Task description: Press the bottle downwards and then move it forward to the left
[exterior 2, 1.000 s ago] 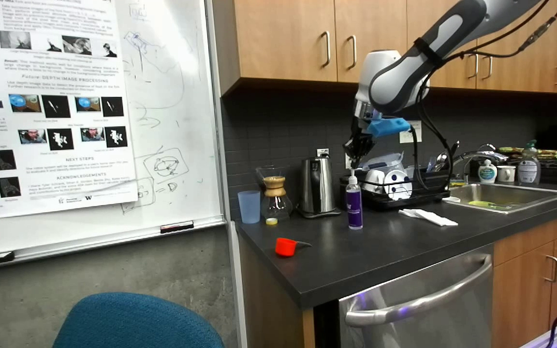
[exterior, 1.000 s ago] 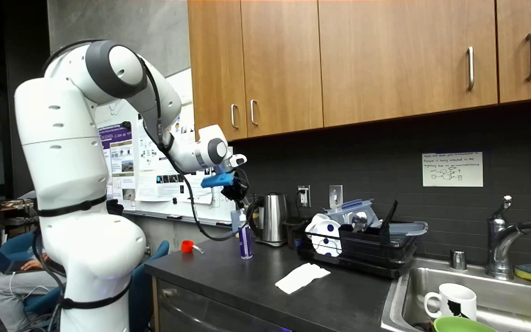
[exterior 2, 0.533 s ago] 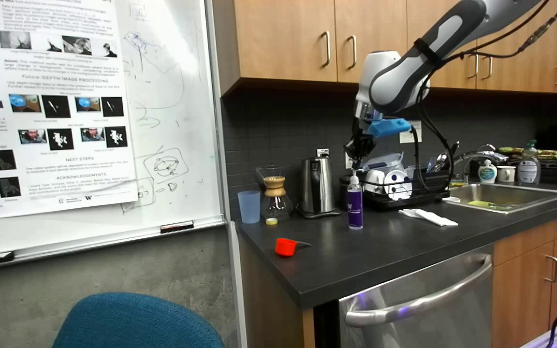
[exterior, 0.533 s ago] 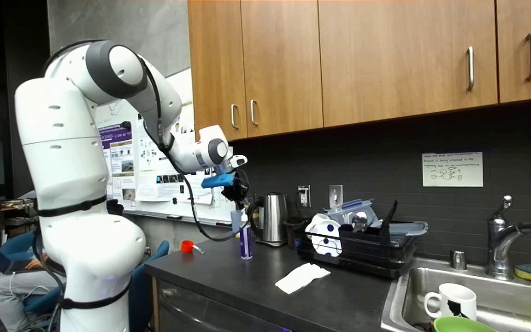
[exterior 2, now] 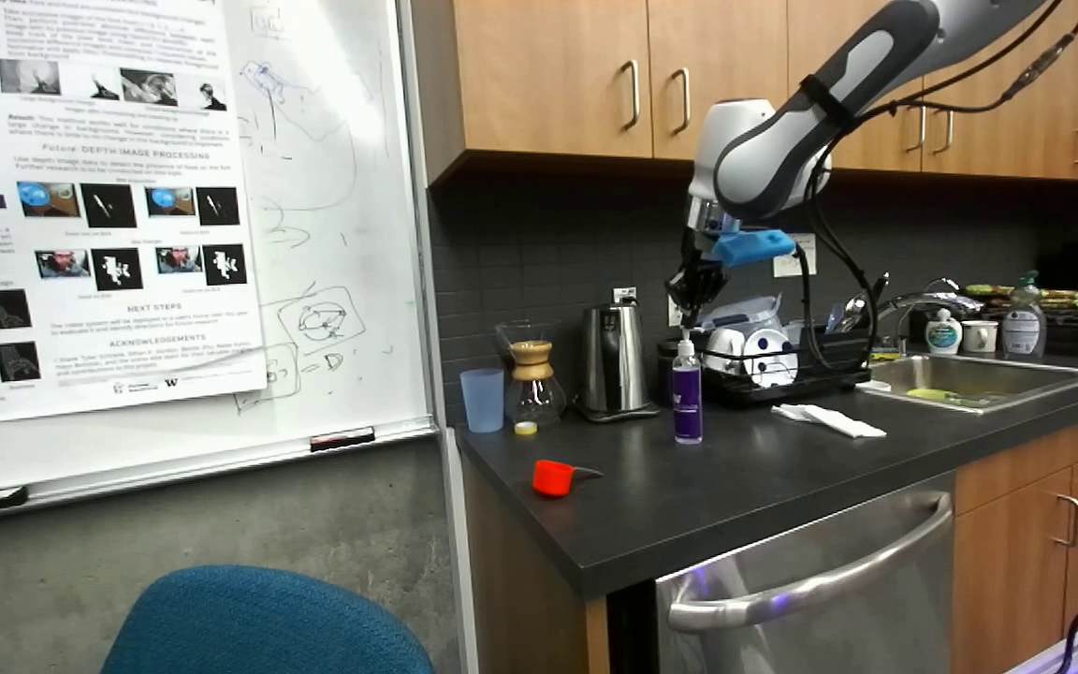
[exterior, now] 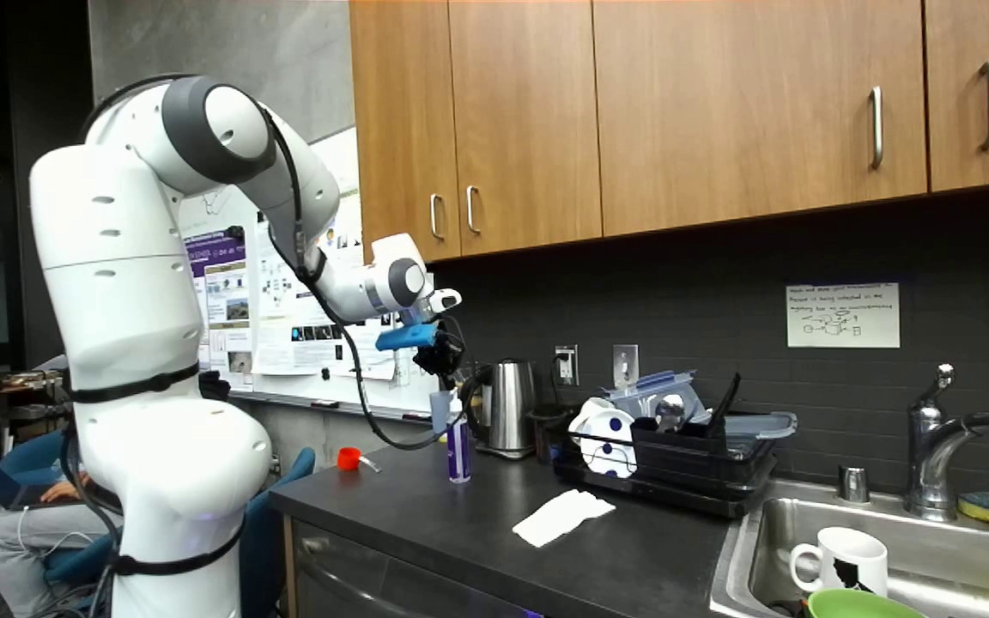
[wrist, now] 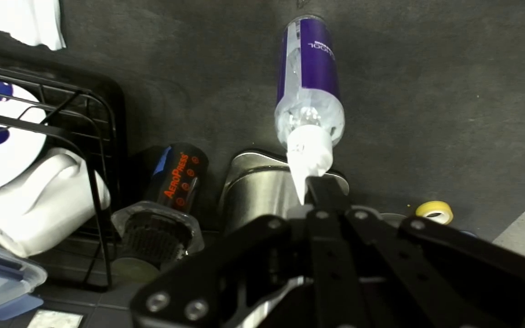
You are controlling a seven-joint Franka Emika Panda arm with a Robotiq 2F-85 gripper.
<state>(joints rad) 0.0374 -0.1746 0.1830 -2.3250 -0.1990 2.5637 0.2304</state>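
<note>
Since pressing called for a blunt push rather than a grip, the hand [wrist: 326, 187] had its fingers pressed together, nothing visible between them, the tips right at the white pump head [wrist: 310, 143] of the purple-labelled bottle [exterior 2: 688, 402]. That bottle stood upright on the desk [exterior 2: 764, 477], in front of the steel electric kettle [exterior 2: 616, 360] and near it; standing so, it would probably take a downward force squarely into its base. Pressing seemed the step under way, with the move forward and left yet to come. To one side of the kettle, the black dish rack [exterior: 683, 485] held a white mug [wrist: 46, 200] and a blue-spotted plate [wrist: 7, 164], presumably to drain; to the kettle's other side stood a Chemex-style coffee maker [exterior 2: 531, 354]. Contact was hard to make out: in the wrist view the dark tips overlapped the pump's outline, but whether they touched it could not be told. There the hand hid part of the kettle, and the rack ran off the edge. In an exterior view a black cable [exterior: 357, 378] appeared to cross the bottle's upper part.
</note>
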